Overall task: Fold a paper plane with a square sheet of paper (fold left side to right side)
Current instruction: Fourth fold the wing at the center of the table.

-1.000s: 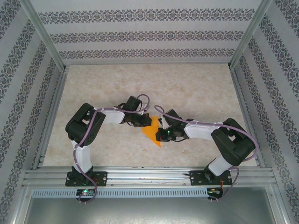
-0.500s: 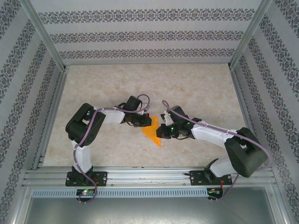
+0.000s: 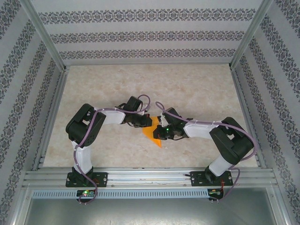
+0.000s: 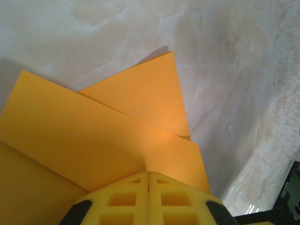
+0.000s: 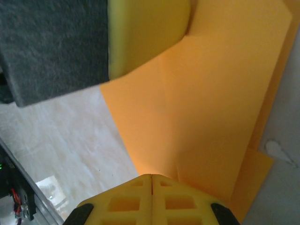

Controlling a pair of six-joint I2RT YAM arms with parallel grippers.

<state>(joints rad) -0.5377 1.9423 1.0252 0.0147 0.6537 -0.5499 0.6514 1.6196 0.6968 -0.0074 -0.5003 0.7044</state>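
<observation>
- The left gripper [image 4: 148, 187] and right gripper [image 5: 152, 185] are each squeezed together, tips on the paper [image 3: 152, 136].
- If one drags toward 6 o'clock, the folds may slip crooked.

Bright, even light, soft shadows; both wrist close-ups slightly blurred.

Top view: my left gripper [image 3: 143, 123] and right gripper [image 3: 161, 134] cover most of the paper [image 3: 153, 137]; its outline is unreadable. Left wrist view: paper and fingers [image 4: 122, 201] run off the bottom edge. Right wrist view: paper is cut at top and right; a grey-and-yellow block [image 5: 70, 47] is blurred. Whether paper sits between either closed pair is hidden.
</observation>
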